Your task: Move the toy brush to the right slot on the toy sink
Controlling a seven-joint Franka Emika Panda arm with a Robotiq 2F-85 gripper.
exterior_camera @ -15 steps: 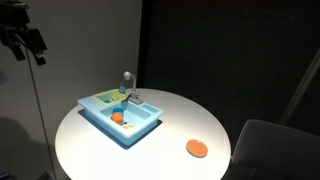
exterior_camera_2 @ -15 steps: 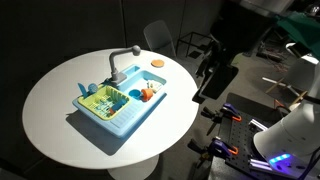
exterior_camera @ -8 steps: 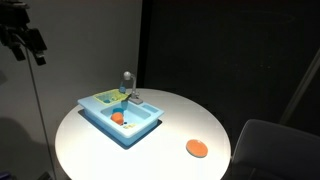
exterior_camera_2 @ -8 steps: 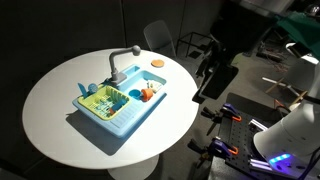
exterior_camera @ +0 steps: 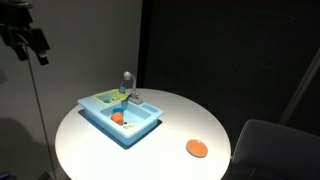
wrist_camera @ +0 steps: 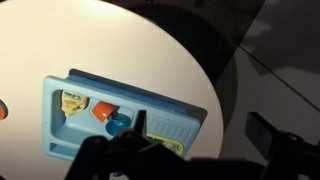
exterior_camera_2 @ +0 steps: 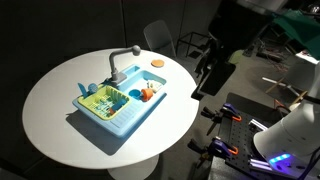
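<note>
Black curtains and a dark room surround a round white tabletop (exterior_camera: 150,160), brightly lit from above. The pincer (wrist_camera: 182,150) shows in the wrist view only as two dark, blurred fingers at the bottom edge, spread wide with nothing between them. It hangs high, well apart from everything on the tabletop, and looks down on it from off to one side. Below it in that view lies the toy sink (wrist_camera: 52,115), a light blue tub whose grey faucet (exterior_camera_2: 118,62) stands at the back rim. Inside the sink is a small orange piece with a blue part touching it. I take this for a toy cup (wrist_camera: 106,113), though it is too small to be sure. It sits in the basin beside a yellow-green insert (exterior_camera_2: 100,100). Farther out, an orange disc (exterior_camera: 196,148) rests alone on the tabletop, well apart from the sink. Over the last second almost nothing has changed: the sink and its contents lie just as they did, and the arm has drifted only slightly. By my reading the task is not yet begun. The cup is untouched, and the pincer would first have to come down over the basin before any grasp.
</note>
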